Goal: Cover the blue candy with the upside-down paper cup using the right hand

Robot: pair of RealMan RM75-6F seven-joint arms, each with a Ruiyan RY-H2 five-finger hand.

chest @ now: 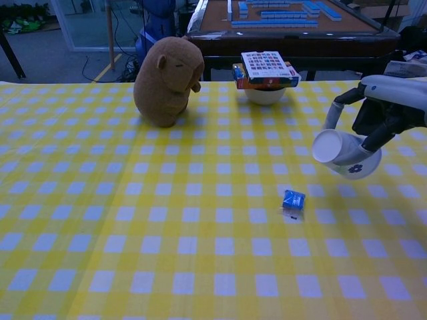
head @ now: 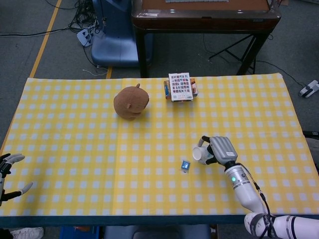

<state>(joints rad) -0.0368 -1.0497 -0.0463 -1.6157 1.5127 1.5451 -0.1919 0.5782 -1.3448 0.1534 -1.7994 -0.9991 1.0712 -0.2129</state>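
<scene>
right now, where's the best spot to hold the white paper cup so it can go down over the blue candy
Around its side wall, as the right robot hand does now. The white paper cup is lifted and tilted, its closed base facing the robot's left, toward the blue wrapped candy on the yellow checked tablecloth. Gripping the wall from the right probably leaves the rim free to tip down.
</scene>
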